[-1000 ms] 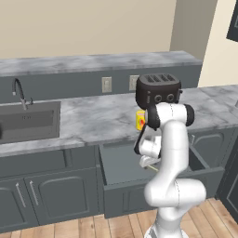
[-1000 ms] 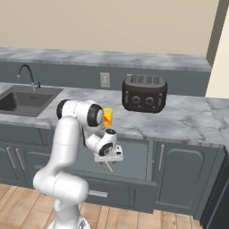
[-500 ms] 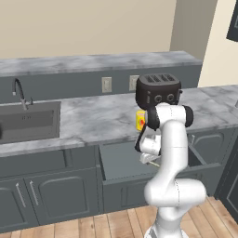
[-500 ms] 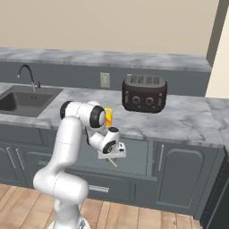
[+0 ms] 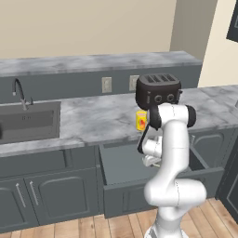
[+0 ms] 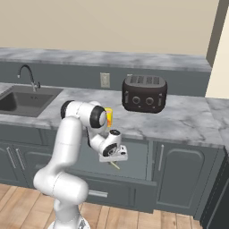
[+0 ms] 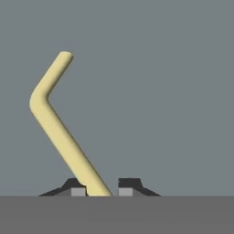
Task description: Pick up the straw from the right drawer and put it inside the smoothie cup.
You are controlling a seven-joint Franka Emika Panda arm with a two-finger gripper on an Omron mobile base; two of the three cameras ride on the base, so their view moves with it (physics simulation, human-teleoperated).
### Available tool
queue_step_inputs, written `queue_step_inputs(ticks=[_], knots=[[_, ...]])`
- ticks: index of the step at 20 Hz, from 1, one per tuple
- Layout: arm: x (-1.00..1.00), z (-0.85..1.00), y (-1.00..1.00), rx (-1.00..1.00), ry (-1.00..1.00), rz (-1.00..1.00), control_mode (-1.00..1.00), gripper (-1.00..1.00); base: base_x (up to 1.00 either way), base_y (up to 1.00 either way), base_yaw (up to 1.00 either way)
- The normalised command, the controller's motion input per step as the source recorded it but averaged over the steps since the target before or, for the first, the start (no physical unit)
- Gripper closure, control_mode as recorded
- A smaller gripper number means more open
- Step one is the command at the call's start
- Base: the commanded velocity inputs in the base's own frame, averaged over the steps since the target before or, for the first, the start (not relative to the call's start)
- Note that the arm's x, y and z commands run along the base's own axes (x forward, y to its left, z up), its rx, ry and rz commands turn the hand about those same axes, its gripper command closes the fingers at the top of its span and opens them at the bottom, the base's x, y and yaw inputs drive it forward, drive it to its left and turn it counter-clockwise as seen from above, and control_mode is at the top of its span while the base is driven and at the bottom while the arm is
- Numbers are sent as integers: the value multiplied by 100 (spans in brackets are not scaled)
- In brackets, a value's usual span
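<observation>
The straw is lying on the flat grey floor of the right drawer, pale yellow and bent near its far end, with its long leg running down into the gap between the 2 finger tips of the gripper. In the hand view the straw is hugging the left tip while a sliver of grey floor is showing against the right tip, so the jaws are standing narrow around the straw; I cannot tell whether they are actually pinching it. From the right base view a short yellow length of the straw is poking out under the hand, down inside the open drawer. Step in hand, as I judge it: completing the grasp. To do it well, the fingers should be seating fully on the straw before any lift, since the off-centre contact could let so thin a piece roll or swivel. The lift should be going straight up, slowly, clear of the drawer's front wall. The smoothie cup is standing on the counter just behind the drawer, close beside the black toaster, so the carry is looking short; the straw needs tipping near upright before lowering into the small mouth, keeping the elbow off the toaster.
</observation>
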Motion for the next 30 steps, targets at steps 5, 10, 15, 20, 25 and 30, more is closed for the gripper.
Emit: queue_step_inputs(ticks=[5,10,15,20,25,30], knots=[[-11,6,0,0,-2,3,-100,100,0,0,0],[-13,50,0,0,-5,5,-100,100,0,0,0],[-25,71,0,0,-7,5,-100,100,0,0,0],[-29,86,0,0,-13,7,-100,100,0,0,0],[-18,98,0,0,-21,10,-100,100,0,0,0],[-12,100,0,0,-19,15,-100,100,0,0,0]])
